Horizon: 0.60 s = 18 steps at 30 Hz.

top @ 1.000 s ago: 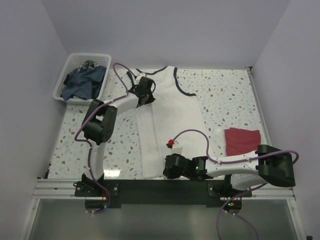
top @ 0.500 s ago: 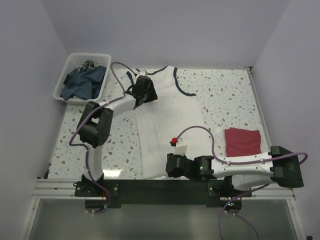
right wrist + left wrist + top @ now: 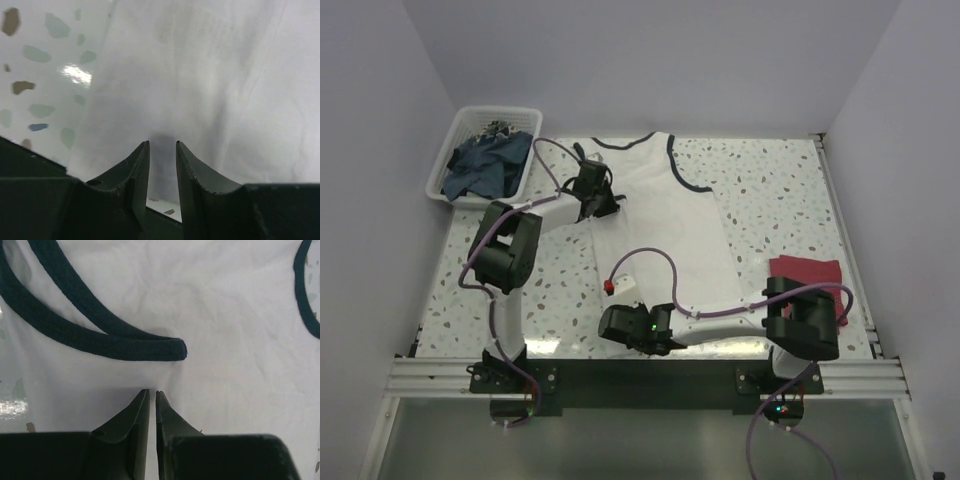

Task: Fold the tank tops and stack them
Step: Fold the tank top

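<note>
A white cloth tank top point(image 3: 660, 230) with navy trim lies flat mid-table, straps far, hem near. A plain dark red tank top point(image 3: 808, 268) sits folded to its right.

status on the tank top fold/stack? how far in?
Done: the dark red tank top lies folded on the right. In hand: the white tank top lies partly folded, its left side turned in. The left fingers are nearly shut on it by the navy trim; the right fingers are at its near edge, grip unclear. Left: finish folding the white one, then stack the two.
</note>
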### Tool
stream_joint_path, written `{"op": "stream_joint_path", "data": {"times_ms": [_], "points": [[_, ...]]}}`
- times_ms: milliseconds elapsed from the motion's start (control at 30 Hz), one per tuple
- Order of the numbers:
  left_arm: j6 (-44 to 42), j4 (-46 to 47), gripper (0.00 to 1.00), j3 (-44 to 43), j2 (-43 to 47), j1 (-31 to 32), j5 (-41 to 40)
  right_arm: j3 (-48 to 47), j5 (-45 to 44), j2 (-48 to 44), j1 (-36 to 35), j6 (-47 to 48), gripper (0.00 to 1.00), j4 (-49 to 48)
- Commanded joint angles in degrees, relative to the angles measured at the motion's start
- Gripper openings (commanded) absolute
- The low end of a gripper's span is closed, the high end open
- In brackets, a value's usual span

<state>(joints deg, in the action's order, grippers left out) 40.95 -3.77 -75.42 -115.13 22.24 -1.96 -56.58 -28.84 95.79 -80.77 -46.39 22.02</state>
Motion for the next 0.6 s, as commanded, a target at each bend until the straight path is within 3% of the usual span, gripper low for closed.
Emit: {"op": "stream_joint_path", "data": {"times_ms": [0, 400, 567], "points": [[-1.75, 0.25, 0.15, -1.75, -3.51, -0.53, 4.76, -2.66, -0.87, 4.04, 0.70, 3.59, 0.32, -0.75], [-6.76, -6.25, 0.22, -7.73, -7.21, -7.02, 1.07, -16.01, 12.66, 17.41, 0.35, 7.36, 0.32, -8.05], [-11.06, -8.88, 0.32, -12.81, -7.74, -8.88, 1.60, -23.40, 13.98, 18.65, 1.57, 8.86, 0.33, -7.34]]}}
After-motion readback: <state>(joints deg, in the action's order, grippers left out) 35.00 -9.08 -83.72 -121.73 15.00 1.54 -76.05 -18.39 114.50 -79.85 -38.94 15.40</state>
